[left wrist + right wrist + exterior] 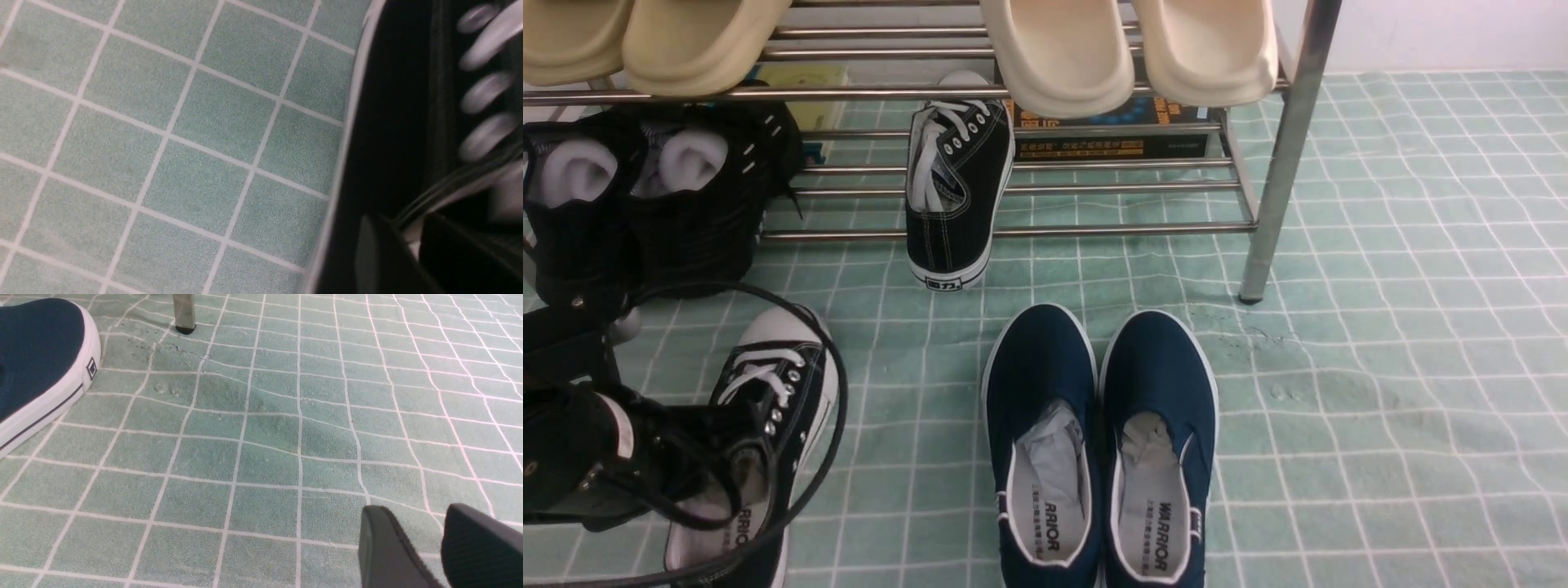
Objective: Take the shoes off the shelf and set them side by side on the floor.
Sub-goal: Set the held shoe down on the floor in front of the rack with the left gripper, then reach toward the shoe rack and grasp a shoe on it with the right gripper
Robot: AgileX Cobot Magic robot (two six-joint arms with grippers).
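One black canvas sneaker with white laces and toe cap lies low over the mint-green floor at the front left. Whether its sole touches the cloth is unclear. My left gripper is partly open at its side wall near the collar. In the left wrist view the sneaker fills the side, with blurred laces, and the gripper has one finger on each side of the wall. The other sneaker leans on the shelf's lower rods, heel overhanging. My right gripper is open over bare floor.
Navy slip-ons stand side by side on the floor in the middle, one toe showing in the right wrist view. Bulky black shoes stuffed with paper fill the lower tier's left. Cream slippers sit on the top tier. A shelf leg stands nearby.
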